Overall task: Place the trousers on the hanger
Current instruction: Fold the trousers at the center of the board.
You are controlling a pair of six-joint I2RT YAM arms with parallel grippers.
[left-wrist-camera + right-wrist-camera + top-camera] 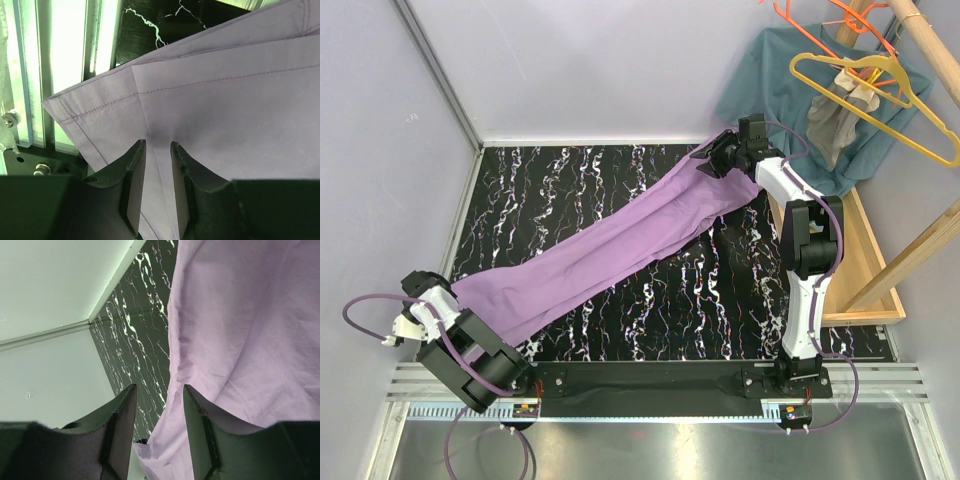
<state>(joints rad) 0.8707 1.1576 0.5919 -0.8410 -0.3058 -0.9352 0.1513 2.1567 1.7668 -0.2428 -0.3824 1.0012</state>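
Trousers stretch taut from near left to far right, both the left gripper and right gripper partly open over the cloth, ready for the hanger hanging far right.

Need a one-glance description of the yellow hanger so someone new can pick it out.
Look at the top right corner of the top view, where a wooden rack stands beside the black marble table. Against a teal shirt hang several hangers. The yellow hanger is the lowest and widest; its neighbours above are thin and orange.
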